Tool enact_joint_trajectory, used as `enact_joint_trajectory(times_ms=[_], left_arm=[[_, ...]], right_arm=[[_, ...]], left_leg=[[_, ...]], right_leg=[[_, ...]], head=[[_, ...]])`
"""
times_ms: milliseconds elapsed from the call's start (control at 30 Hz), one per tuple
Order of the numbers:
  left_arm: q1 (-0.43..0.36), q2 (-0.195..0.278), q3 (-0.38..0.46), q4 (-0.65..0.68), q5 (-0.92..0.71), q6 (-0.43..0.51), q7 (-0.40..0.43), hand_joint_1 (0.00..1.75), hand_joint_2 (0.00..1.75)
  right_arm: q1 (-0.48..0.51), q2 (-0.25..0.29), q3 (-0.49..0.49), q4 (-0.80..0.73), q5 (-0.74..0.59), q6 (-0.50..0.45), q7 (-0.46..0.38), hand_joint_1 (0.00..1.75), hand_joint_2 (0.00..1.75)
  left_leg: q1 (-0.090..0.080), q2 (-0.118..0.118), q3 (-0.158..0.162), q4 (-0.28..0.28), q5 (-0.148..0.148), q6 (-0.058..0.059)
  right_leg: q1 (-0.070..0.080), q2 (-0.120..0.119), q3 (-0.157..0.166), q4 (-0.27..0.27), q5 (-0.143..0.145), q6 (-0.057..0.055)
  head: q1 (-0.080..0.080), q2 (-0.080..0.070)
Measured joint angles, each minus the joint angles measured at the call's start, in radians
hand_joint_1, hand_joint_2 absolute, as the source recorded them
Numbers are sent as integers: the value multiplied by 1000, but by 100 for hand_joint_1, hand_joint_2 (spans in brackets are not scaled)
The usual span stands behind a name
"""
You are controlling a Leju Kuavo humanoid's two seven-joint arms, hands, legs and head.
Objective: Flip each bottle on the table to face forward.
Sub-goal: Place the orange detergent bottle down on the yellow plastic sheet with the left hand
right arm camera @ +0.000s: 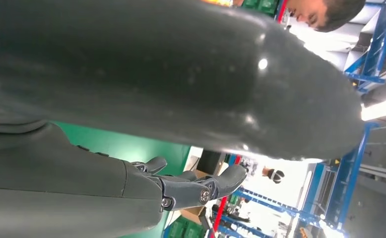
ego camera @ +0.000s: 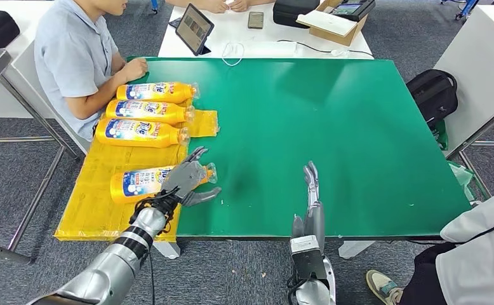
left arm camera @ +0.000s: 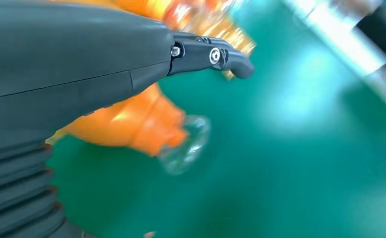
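Observation:
Four orange bottles lie on their sides on a yellow mat (ego camera: 92, 203) at the left of the green table (ego camera: 333, 127). Three lie in a row at the back: one (ego camera: 157, 92), a second (ego camera: 146, 111) and a third (ego camera: 140, 132), labels up. The nearest bottle (ego camera: 140, 181) lies closer to me, its orange neck (left arm camera: 136, 124) and clear cap (left arm camera: 183, 146) under my left hand (ego camera: 184, 181). That hand's fingers (left arm camera: 216, 54) are spread over the neck and do not close round it. My right hand (ego camera: 311, 190) stands edge-up and flat near the table's front edge, holding nothing.
A person in a grey shirt sits at the back left, one hand (ego camera: 133, 67) on the table corner. Behind stands a white table with a tablet (ego camera: 195, 27) and a cardboard box (ego camera: 333, 22). A black backpack (ego camera: 432, 92) lies at the right; a person in white (ego camera: 479, 254) stands front right.

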Motion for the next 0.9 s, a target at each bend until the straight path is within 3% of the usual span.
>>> enact_joint_trajectory(times_ms=[33,133,167,267,300,400,533,633,733,833,867,900], left_arm=[[21,-3,-6,-46,19,39,-19,0,0],[98,-7,-40,-227,134,160,-79,0,0],[128,-7,-58,-294,196,190,-94,0,44],[222,-9,-126,-492,395,254,-125,0,175],[253,-8,-150,-551,447,269,-133,0,175],[345,-6,-216,-701,551,313,-158,0,175],[446,-1,-273,-828,603,353,-187,0,175],[507,11,-300,-893,623,371,-190,0,175],[569,33,-316,-933,649,379,-164,0,175],[624,57,-331,-944,700,375,-130,0,44],[638,64,-336,-945,725,370,-121,0,44],[650,70,-340,-945,746,364,-117,0,87]], right_arm=[[2,0,0,0,2,-9,0,0,0],[14,0,4,-13,-9,-42,0,0,131],[20,4,5,-27,-30,-38,0,0,175],[44,47,-22,-79,-120,48,0,0,44],[51,67,-39,-89,-144,86,0,0,0],[61,119,-86,-84,-192,162,0,0,0],[64,153,-124,-43,-228,166,0,0,0],[67,165,-132,-9,-266,128,8,0,0],[81,166,-126,8,-279,31,12,0,0],[112,161,-112,-9,-288,-26,6,0,131],[124,156,-105,-20,-290,-24,8,0,175],[134,150,-98,-31,-287,-18,10,0,175]], left_leg=[[0,1,0,0,0,0],[0,1,-1,0,-1,0],[0,1,-2,0,-1,0],[0,2,-5,0,-1,-1],[0,2,-6,0,-1,-1],[0,2,-6,0,-2,-1],[0,2,-7,0,-2,-1],[0,2,-7,0,-2,-1],[0,2,-6,0,-2,-1],[0,2,-7,0,-2,-1],[0,2,-7,0,-2,-2],[0,2,-7,-1,-3,-2]], right_leg=[[0,1,-1,0,0,0],[0,2,-2,0,0,0],[0,2,-2,0,0,0],[0,2,-5,0,0,0],[0,2,-6,0,-1,0],[0,2,-7,0,-1,0],[0,2,-7,0,-1,0],[0,2,-7,0,-1,0],[0,2,-7,0,-1,0],[0,2,-8,0,-1,0],[0,2,-9,0,-1,0],[0,2,-9,0,-1,-1]], head=[[0,0],[0,0],[0,0],[0,0],[0,0],[0,0],[0,0],[0,0],[0,0],[0,0],[0,0],[0,0]])
